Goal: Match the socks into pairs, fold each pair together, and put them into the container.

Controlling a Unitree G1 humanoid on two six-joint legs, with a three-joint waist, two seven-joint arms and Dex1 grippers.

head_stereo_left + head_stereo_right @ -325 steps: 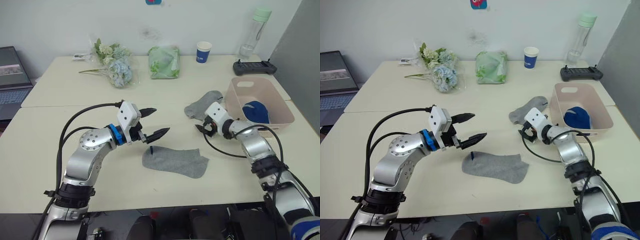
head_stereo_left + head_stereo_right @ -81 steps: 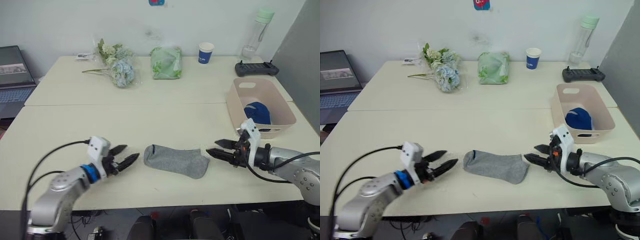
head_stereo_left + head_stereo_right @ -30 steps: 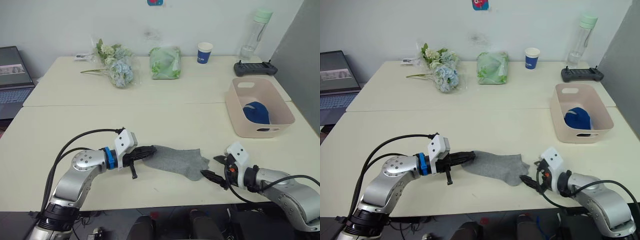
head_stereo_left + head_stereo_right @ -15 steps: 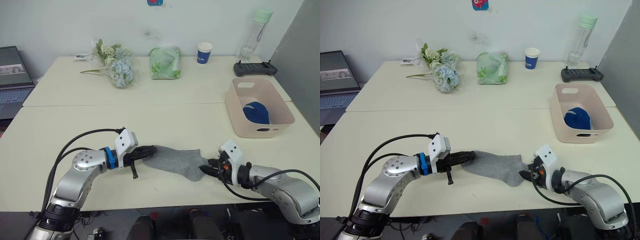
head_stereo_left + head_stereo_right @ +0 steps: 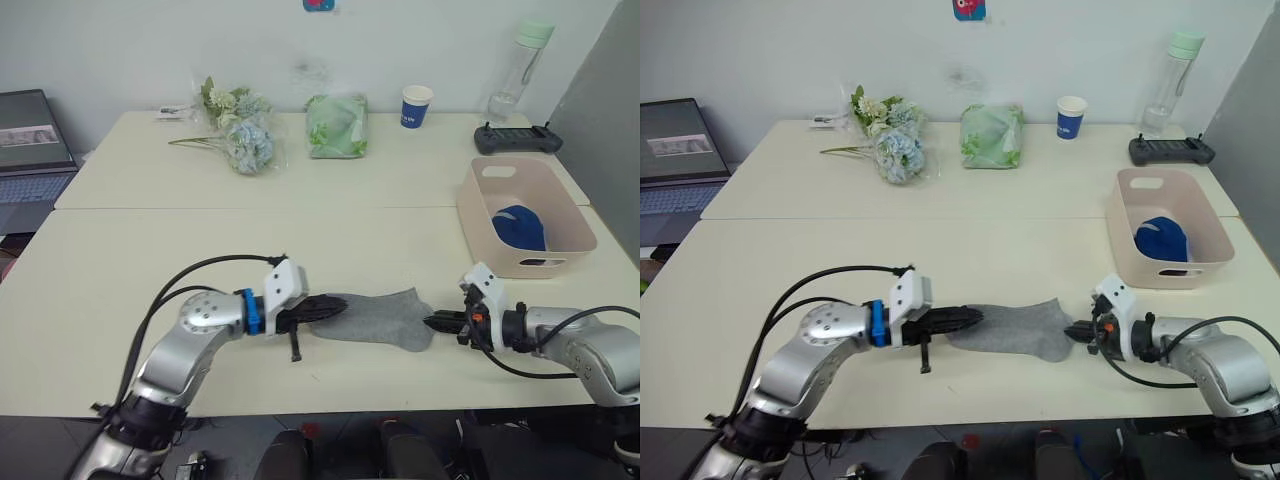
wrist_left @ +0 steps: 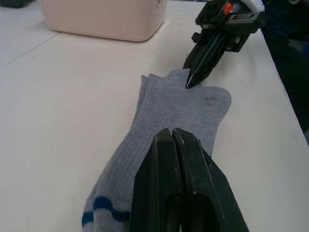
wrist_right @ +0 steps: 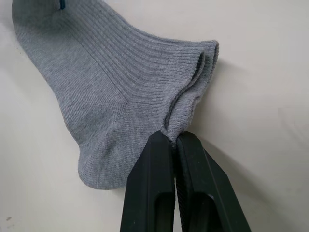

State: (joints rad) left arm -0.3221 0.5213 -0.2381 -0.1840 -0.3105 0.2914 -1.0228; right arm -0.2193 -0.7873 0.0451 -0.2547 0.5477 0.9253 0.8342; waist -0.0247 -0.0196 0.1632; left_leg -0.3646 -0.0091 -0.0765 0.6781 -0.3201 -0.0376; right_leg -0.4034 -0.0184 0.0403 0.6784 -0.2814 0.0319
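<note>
A grey sock (image 5: 382, 314) lies near the table's front edge, stretched between my two grippers. Two grey layers show at its cuff end (image 7: 203, 57) in the right wrist view. My left gripper (image 5: 337, 306) is shut on the sock's left end, its fingers (image 6: 164, 159) pressed together over the knit. My right gripper (image 5: 431, 321) is shut on the cuff edge at the right end, with its fingertips (image 7: 159, 145) pinching the fabric. The pale pink container (image 5: 481, 216) stands at the right with a dark blue sock (image 5: 520, 226) inside.
Along the back of the table are a bunch of flowers (image 5: 240, 138), a green wrapped bundle (image 5: 336, 125), a blue-and-white paper cup (image 5: 415, 105), a clear bottle (image 5: 510, 68) and a black controller (image 5: 518, 138). A laptop (image 5: 30, 150) sits at the far left.
My right gripper, open beside the sock's right end a second ago, has moved onto the cuff and shut on it. The left gripper has kept its grip. The camera has shifted slightly.
</note>
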